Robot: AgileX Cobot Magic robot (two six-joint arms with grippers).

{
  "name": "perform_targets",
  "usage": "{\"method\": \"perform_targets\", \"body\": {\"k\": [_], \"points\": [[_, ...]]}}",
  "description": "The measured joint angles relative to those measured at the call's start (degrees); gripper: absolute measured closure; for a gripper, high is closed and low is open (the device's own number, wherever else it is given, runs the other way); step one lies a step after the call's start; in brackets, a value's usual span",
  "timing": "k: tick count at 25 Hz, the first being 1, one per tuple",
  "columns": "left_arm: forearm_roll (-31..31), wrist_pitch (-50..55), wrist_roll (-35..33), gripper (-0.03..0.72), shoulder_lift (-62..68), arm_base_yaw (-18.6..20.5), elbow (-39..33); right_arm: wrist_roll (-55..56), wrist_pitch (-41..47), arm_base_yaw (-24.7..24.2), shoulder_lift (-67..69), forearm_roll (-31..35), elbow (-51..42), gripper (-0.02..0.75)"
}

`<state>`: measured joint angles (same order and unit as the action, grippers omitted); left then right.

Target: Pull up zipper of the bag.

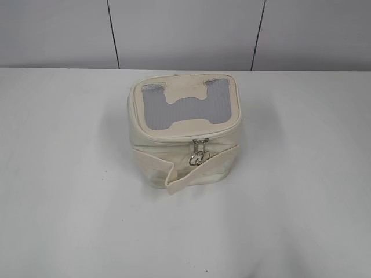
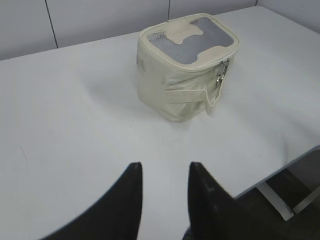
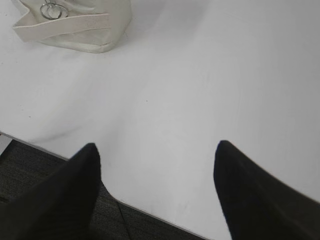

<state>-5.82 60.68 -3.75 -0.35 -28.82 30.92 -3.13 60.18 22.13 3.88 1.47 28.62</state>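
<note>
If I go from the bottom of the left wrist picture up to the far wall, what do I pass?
End effector → bare white table → cream bag, with its silver zipper pull on the right corner → grey wall.

The bag is cream, with a grey ribbed bone-shaped lid panel. The zipper pull is silver. The desk is white; both claws are black.
</note>
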Motion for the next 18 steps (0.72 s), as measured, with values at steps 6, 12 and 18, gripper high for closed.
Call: {"method": "perform_targets", "body": {"k": [6,12,18], "points": [[0.0,0.0,0.0,0.441,0.0,0.0,0.0,0.0,0.0,0.0,0.0,0.0,0.0,0.185],[0.0,-0.1,0.0,0.441,0.0,1.3,0.0,-0.1,0.0,-1.8,-0.1,0.0,0.0,0.186],[0.0,-0.1,-0.1,0.441,0.0,15.3,0.0,0.0,-0.1,-12.5,-0.9,0.0,0.0,0.186]]}}
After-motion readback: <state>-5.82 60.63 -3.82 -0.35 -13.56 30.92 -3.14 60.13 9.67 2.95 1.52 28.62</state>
